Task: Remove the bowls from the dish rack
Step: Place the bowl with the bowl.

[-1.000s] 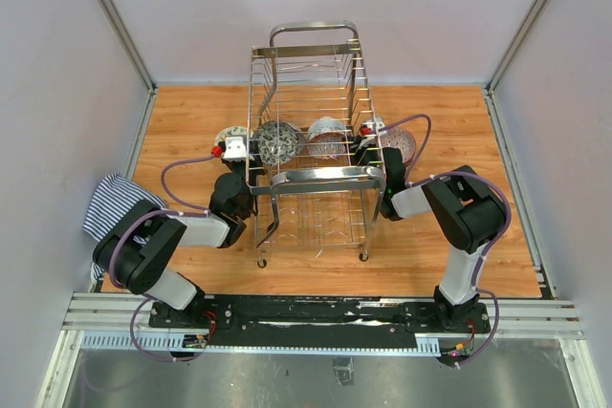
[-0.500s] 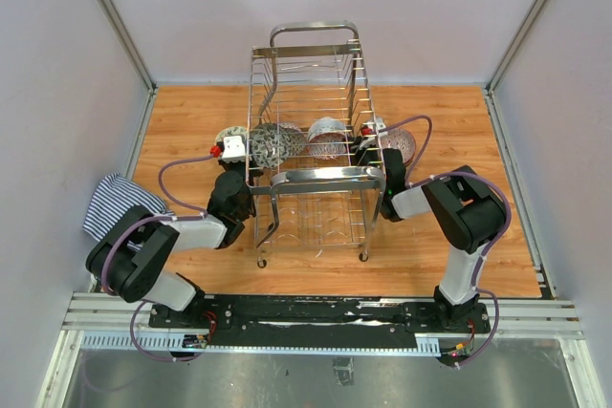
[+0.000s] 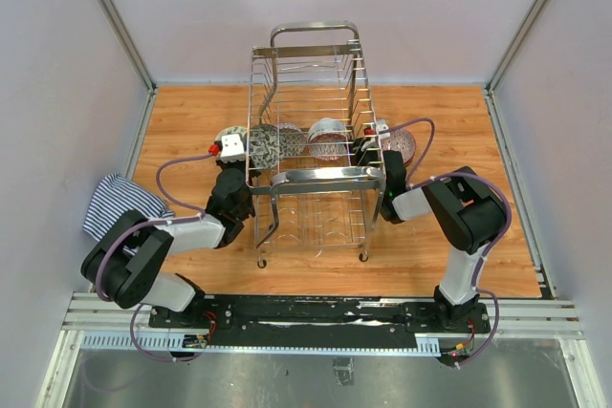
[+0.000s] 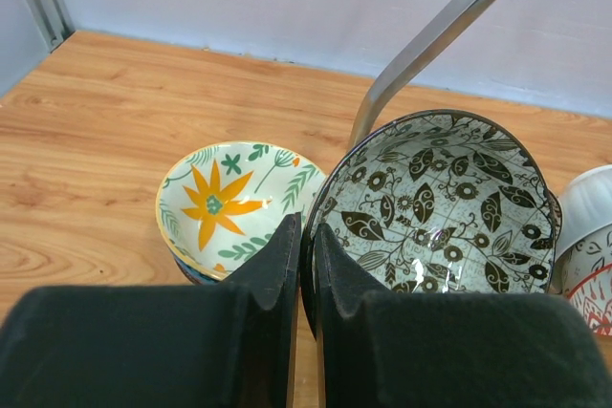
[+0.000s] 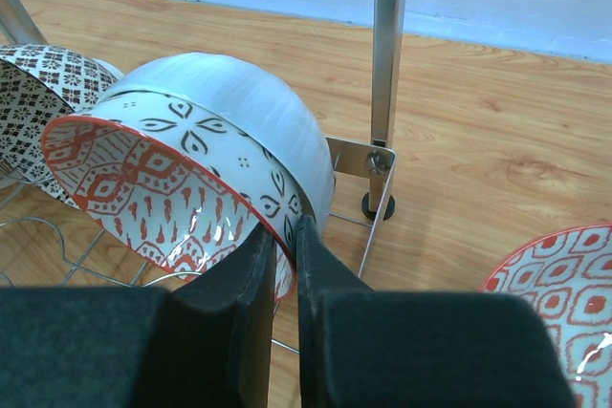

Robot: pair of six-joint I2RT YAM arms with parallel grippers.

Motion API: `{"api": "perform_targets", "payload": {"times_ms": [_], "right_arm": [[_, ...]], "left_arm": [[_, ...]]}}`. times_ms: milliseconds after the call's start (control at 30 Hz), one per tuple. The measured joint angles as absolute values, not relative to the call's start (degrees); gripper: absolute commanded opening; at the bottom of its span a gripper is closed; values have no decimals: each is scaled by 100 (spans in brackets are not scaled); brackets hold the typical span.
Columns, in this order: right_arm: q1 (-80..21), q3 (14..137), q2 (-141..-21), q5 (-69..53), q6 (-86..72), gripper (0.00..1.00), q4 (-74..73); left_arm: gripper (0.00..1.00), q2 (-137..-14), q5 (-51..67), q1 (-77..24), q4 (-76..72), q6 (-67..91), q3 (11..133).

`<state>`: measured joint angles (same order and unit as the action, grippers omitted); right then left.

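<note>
Two grips: left gripper (image 4: 305,228), leaf-patterned bowl (image 4: 442,205); right gripper (image 5: 286,226), red-patterned bowl (image 5: 206,131)

No text, label, brand mark or number can be read in any view. The round ceramic bowl with a dark leaf-and-vine pattern (image 4: 440,203), the cream ceramic bowl with an orange flower (image 4: 225,207) and the white ceramic bowl with a red diamond lining (image 5: 163,188) carry painted ornament only, no lettering.

Dish rack (image 3: 320,176) central, bowls (image 3: 328,139) seemingly inside, left bowl (image 4: 229,205) and right bowl (image 3: 404,146) beside it, cloth (image 3: 120,200) far left
</note>
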<state>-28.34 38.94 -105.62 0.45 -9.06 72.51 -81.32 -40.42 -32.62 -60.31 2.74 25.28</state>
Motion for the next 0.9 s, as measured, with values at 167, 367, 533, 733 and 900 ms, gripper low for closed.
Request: {"api": "perform_targets", "payload": {"times_ms": [167,367,533,733,900], "right_arm": [[-2834,3859,-10438,43,-1035,22,7188],[-2836,3765,-10009,8,-1223,30,7308],[-2836,3765,-9537,10,-1308,31,7599],[-2836,3656,-9461,47,-1356,33,7634],[-2836,3424,-9139,237,-1356,37,7387]], "left_arm": [[0,-8023,-4082,-3262,-5931,311,2528],[0,-7865,-4093,-3264,-5787,386,2528],[0,-7804,-4095,-3264,-5629,473,2528],[1,-7695,-4099,-3253,-5341,593,2528],[0,-7542,-4066,-3133,-4919,805,2578]]}}
